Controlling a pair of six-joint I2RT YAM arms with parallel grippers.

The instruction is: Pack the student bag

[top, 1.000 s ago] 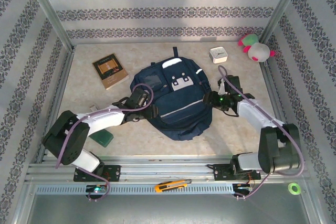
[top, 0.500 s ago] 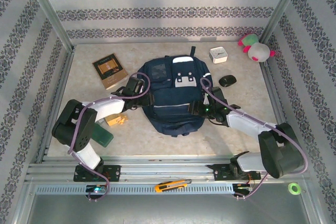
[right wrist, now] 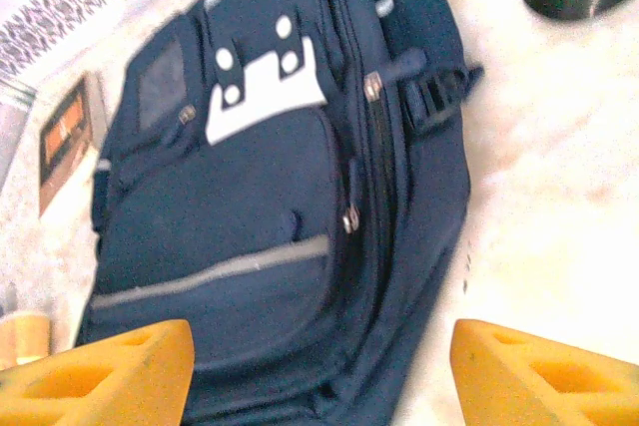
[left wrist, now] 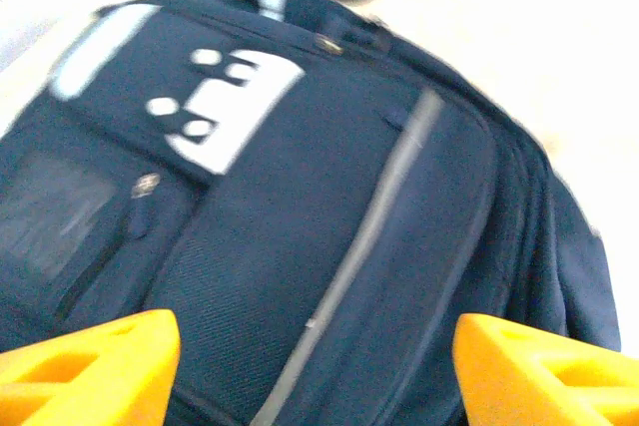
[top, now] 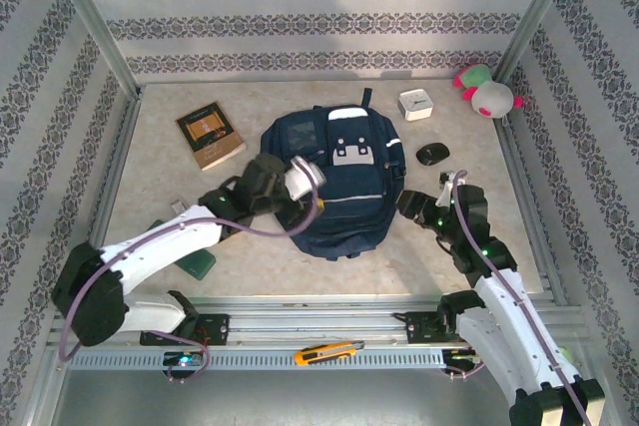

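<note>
The navy student bag [top: 344,182] lies flat mid-table, front up, white patches toward the far side, its zippers shut as far as I can see. My left gripper [top: 314,205] hovers over the bag's lower front, open. In the left wrist view its orange fingertips [left wrist: 90,366] straddle the grey stripe on the student bag [left wrist: 300,207], with nothing between them. My right gripper [top: 406,206] sits just off the bag's right edge, open and empty. In the right wrist view, the right gripper [right wrist: 319,376] faces the student bag [right wrist: 250,197] and its side zipper.
A brown book [top: 210,134] lies at the back left. A white box [top: 415,105], a black mouse [top: 432,154] and a plush toy [top: 486,92] are at the back right. A green item [top: 201,264] sits near the left arm, and a utility knife [top: 324,353] rests on the front rail.
My left gripper has swung from the bag's left side onto its front. My right arm has pulled back from the bag's right edge toward the near right. The bag stays put.
</note>
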